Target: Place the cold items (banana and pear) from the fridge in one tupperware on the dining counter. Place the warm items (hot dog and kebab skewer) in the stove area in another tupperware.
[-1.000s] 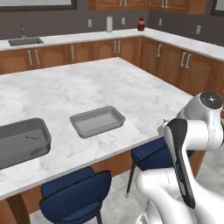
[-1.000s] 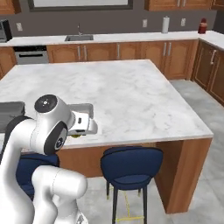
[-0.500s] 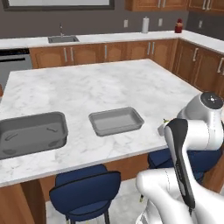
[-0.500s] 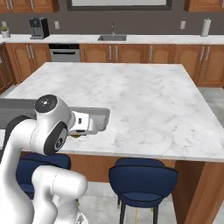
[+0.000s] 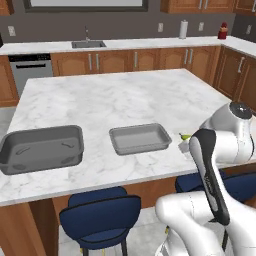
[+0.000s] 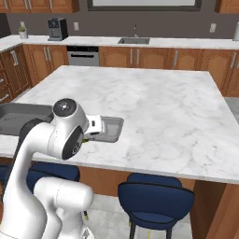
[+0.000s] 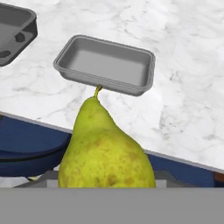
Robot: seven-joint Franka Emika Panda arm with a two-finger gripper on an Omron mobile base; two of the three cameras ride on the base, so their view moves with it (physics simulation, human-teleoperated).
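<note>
Hand view shows my claw (image 7: 107, 186) pinching the speckled yellow-green pear (image 7: 105, 148); base views have swung, the shallow light grey tray (image 5: 140, 138) now nearer centre.

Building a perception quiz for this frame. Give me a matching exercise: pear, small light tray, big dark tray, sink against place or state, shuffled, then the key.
Things:
1. pear
2. smaller light grey tray
3. larger dark grey tray
4. sink

Places or states:
A. set in the back wall counter
B. empty, near the island's middle front
C. yellow-green, close before the hand camera, off the counter
D. empty, at the island's left end in the left base view

Pairs: 1-C, 2-B, 3-D, 4-A
</note>
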